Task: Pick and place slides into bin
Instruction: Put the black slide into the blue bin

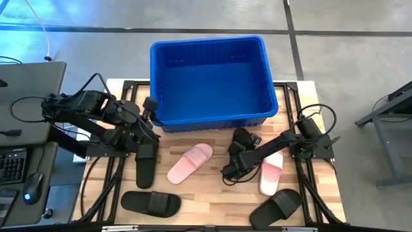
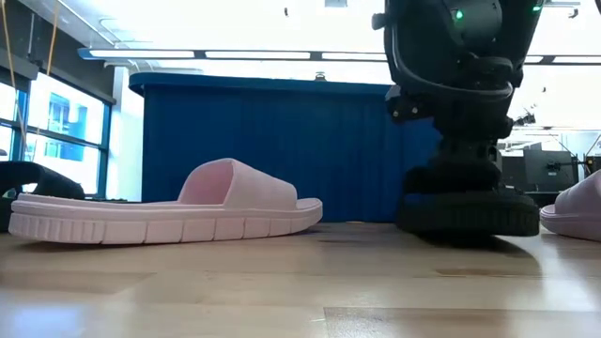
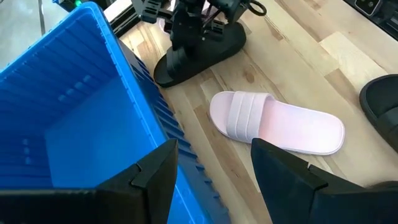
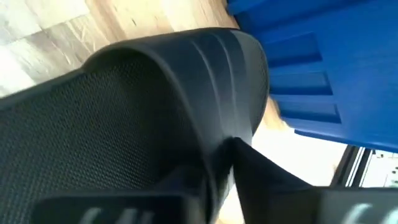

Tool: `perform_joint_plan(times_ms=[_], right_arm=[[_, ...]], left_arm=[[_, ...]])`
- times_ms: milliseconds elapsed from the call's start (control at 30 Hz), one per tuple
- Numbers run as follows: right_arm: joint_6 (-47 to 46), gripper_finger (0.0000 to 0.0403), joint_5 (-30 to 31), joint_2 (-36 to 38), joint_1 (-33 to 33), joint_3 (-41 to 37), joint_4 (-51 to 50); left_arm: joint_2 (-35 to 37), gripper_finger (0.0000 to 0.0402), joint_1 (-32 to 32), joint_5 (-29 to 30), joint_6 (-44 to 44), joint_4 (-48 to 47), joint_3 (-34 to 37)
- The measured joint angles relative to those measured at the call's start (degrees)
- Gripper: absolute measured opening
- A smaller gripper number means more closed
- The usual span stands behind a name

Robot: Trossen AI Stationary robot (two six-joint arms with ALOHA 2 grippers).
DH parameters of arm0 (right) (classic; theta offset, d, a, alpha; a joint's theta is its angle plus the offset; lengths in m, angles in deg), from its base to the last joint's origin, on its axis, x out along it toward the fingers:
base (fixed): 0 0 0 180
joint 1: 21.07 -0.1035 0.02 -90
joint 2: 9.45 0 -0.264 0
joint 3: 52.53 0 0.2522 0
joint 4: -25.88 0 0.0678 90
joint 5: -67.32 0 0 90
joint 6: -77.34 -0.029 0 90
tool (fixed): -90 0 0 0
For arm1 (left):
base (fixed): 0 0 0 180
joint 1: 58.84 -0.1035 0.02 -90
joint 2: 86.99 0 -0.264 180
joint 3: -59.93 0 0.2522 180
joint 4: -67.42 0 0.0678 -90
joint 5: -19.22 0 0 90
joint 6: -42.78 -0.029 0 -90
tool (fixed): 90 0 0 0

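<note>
In the high view, the right gripper (image 1: 235, 162) and its arm are covering most of a black slide (image 1: 242, 143), while the picture's bottom edge is cutting off the counter (image 1: 212, 193).

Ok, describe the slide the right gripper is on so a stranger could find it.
Start at the blue bin. Just in front of its right corner lies a black slide, between two pink ones. It is the only one with the right gripper clamped on its strap.

No text, label, brand or number can be read in any view, not on the slides, the bin or the bench.
</note>
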Motion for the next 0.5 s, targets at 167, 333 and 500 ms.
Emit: perform_joint_plan(times_ms=[167, 333, 500], right_arm=[[-0.02, 0.0015, -5.29, 0.00, -2.17, 4.44, 0.45], [2.70, 0.0004, -11.60, -0.02, -5.81, 15.44, -0.06], [9.39, 0.0002, -6.75, -0.02, -9.35, 30.41, -3.44]], left_arm=[[0.00, 0.0193, 0.00, 0.00, 0.02, -0.04, 0.00], [0.00, 0.0193, 0.00, 0.00, 0.02, -0.07, 0.00], [0.00, 0.0193, 0.00, 0.07, 0.22, -0.07, 0.00]])
